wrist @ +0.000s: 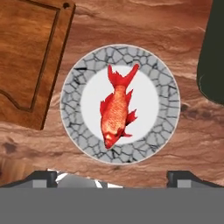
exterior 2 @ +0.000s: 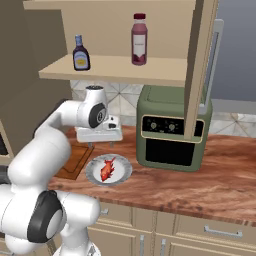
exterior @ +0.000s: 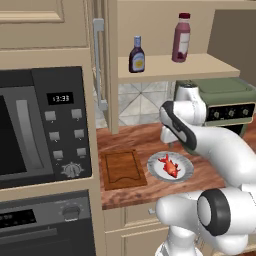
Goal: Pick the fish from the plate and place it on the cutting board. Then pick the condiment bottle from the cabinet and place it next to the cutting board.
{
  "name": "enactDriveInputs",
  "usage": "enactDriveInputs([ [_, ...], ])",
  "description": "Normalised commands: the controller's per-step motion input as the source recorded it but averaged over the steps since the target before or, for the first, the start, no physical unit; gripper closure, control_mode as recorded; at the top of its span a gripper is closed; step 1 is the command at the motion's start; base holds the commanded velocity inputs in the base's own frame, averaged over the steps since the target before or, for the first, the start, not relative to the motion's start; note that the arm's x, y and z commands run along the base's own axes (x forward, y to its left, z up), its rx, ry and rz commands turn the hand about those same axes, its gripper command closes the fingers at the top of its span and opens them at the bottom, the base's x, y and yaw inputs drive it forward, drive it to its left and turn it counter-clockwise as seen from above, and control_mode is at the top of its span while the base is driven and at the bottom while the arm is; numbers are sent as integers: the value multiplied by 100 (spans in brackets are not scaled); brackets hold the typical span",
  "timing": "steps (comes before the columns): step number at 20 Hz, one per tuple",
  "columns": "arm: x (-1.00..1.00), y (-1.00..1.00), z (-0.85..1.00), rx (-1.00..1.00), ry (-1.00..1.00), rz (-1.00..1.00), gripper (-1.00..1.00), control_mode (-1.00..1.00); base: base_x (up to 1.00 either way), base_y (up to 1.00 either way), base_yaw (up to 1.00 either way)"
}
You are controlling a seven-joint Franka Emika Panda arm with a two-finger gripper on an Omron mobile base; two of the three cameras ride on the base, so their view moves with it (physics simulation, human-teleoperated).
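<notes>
Hovering above the plate (wrist: 120, 104) with the hand (wrist: 117, 177) spread wide, gripping nothing. Lying in the plate's middle, the fish (wrist: 116, 111); sitting on the countertop (exterior 2: 220, 185) just beside the plate, the cutting board (exterior: 122, 169). Standing on the cabinet (exterior: 170, 69) shelf, well above the plate, the condiment bottle (exterior: 136, 55).

Fish (wrist: 116, 109) on plate (wrist: 168, 87), board (wrist: 26, 52) beside.
Bottle (exterior: 137, 55) upright on shelf of open cabinet (exterior: 170, 67).
</notes>
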Motion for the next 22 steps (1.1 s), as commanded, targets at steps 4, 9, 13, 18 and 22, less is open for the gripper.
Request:
enactDriveInputs([
  [4, 1, 0, -46, 0, 0, 3, -100, -100, 0, 0, 0],
  [9, 1, 0, -49, 0, 1, 3, -100, -100, 0, 0, 0],
  [13, 1, 0, -47, 0, 1, 3, -100, -100, 0, 0, 0],
  [18, 2, 0, -44, 0, 1, 2, -100, -100, 0, 0, 0],
  [22, 4, 0, -42, 0, 1, 2, -100, -100, 0, 0, 0],
])
